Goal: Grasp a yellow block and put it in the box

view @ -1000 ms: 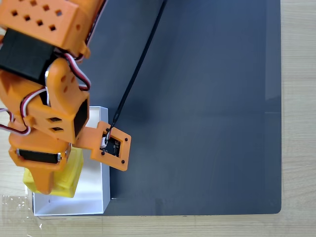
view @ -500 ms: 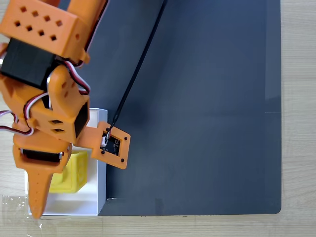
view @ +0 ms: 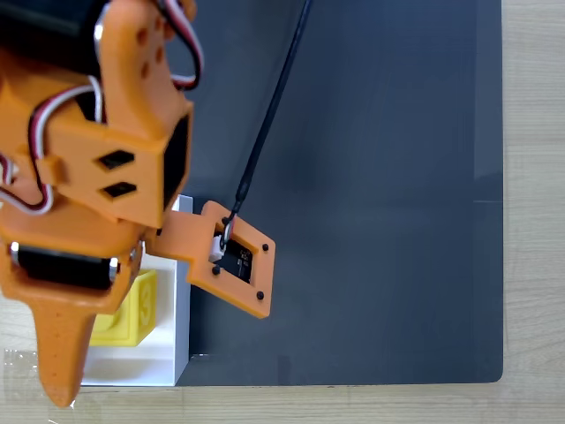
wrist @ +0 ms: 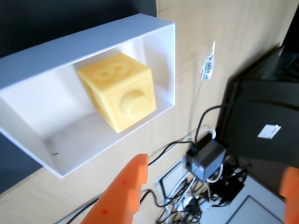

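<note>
I see the block (wrist: 119,91) bright yellow, embossed figures tone on tone, in the plain white box (wrist: 91,39). My gripper (wrist: 212,179) is orange; on the arm (view: 97,168) I pick out black servo bodies and red, white and black wires. The mat (view: 380,177) reads dark grey, the table (view: 534,212) pale wood grain, the cable (view: 269,110) black.

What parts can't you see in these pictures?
- Small bright yellow plastic cube: in the fixed view the orange arm covers its left part.
- Shallow white rectangular box: in the fixed view the arm hides most of it.
- Orange two-finger gripper: in the wrist view the right finger is cut off by the picture edge.
</note>
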Motion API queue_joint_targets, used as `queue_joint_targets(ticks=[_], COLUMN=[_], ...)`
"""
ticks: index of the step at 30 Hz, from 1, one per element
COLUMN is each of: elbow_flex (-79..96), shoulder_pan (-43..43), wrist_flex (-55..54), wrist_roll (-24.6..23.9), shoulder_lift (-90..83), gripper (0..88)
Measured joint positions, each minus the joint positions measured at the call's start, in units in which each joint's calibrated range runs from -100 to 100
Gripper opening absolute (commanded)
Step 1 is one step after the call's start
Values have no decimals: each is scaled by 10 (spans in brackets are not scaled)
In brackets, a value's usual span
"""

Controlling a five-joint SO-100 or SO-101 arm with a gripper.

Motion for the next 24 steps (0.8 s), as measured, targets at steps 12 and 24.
queue_joint_targets(ticks=[12,24], elbow_flex=[201,727], shoulder_pan=[-105,-193], wrist_flex=[189,148], wrist_roll=[-68,-68], shoulder_lift=[-342,-802], gripper=[28,28])
